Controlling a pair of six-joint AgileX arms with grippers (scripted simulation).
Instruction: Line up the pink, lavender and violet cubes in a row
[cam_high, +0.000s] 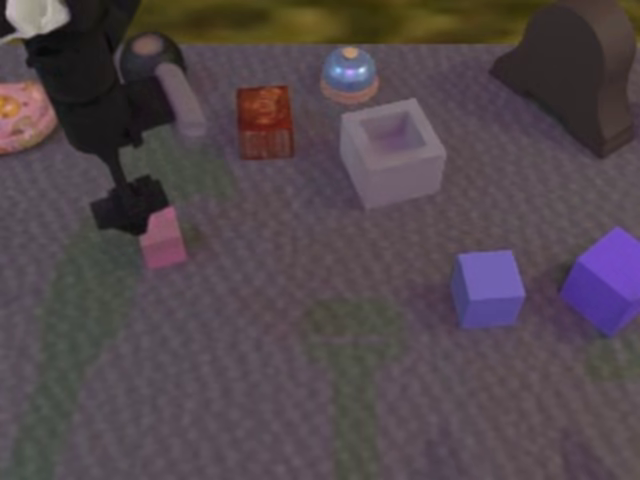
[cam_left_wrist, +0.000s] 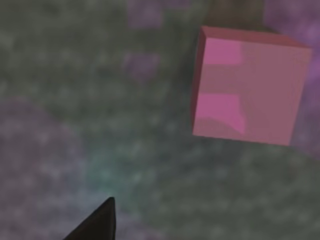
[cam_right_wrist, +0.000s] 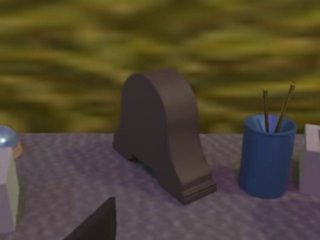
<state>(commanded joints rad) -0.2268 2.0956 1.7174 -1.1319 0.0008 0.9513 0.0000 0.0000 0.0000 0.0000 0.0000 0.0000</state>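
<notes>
A: Count? 
B: 3 plain cubes: 1 pink cube (cam_high: 163, 240), 1 lavender cube (cam_high: 487, 288), 1 violet cube (cam_high: 606, 279). Plus 1 patterned red-orange cube (cam_high: 265, 121), 1 grey hollow box (cam_high: 391, 151), 1 dome bell (cam_high: 349, 74), 1 donut (cam_high: 20, 113) at the left edge, 1 dark arched block (cam_high: 580, 66) far right, 1 blue cup (cam_right_wrist: 266, 155) with 2 sticks in the right wrist view.

A: Gripper vs pink?
B: Left gripper (cam_high: 128, 206) sits just above and left of the pink cube, overlapping its top corner in the top view. Left wrist view shows the cube (cam_left_wrist: 250, 92) off to one side, 1 fingertip (cam_left_wrist: 97, 222) well apart from it. Can't tell whether the fingers are apart or together. Right gripper not visible in the top view; only 1 dark fingertip (cam_right_wrist: 97, 225) in its wrist view.

A: Room?
B: Lavender right of centre, violet near it at the right edge, partly cut off. Pink well apart on the left. Wide bare table (cam_high: 300, 400) between them and along the near side.
</notes>
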